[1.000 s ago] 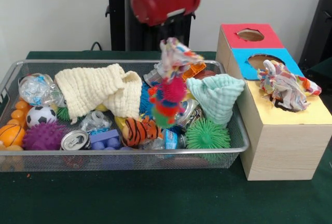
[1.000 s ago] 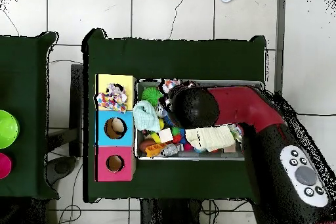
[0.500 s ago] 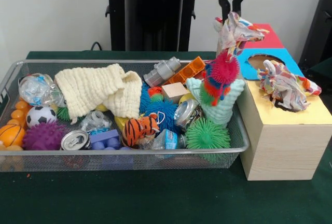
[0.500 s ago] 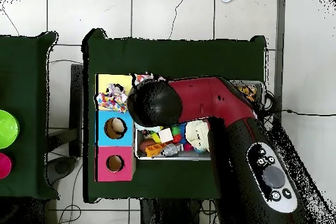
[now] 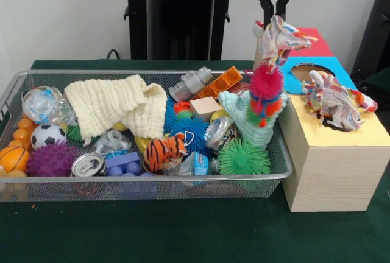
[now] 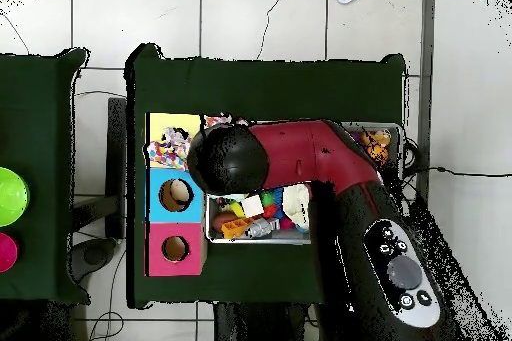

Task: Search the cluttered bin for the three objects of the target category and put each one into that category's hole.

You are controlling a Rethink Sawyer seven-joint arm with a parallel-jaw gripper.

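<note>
Already one patterned cloth (image 5: 334,100) sits in the yellow hole of the wooden box (image 5: 332,171). My gripper (image 5: 273,14) is closed on a second colourful cloth (image 5: 279,35), with a fuzzy toy (image 5: 263,95) hanging under it, above the right end of the bin (image 5: 146,185). At least this one remains to drop

A lab: tiled floor (image 6: 240,22), green-clothed table (image 5: 183,232), wooden sorting box (image 5: 329,171).

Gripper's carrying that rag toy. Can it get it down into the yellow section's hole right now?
Probably not cleanly. The gripper holds the multicolored rag toy beside the box, above the bin's right end, but another patterned cloth bundle already sits in the yellow hole, covering most of it.
</note>
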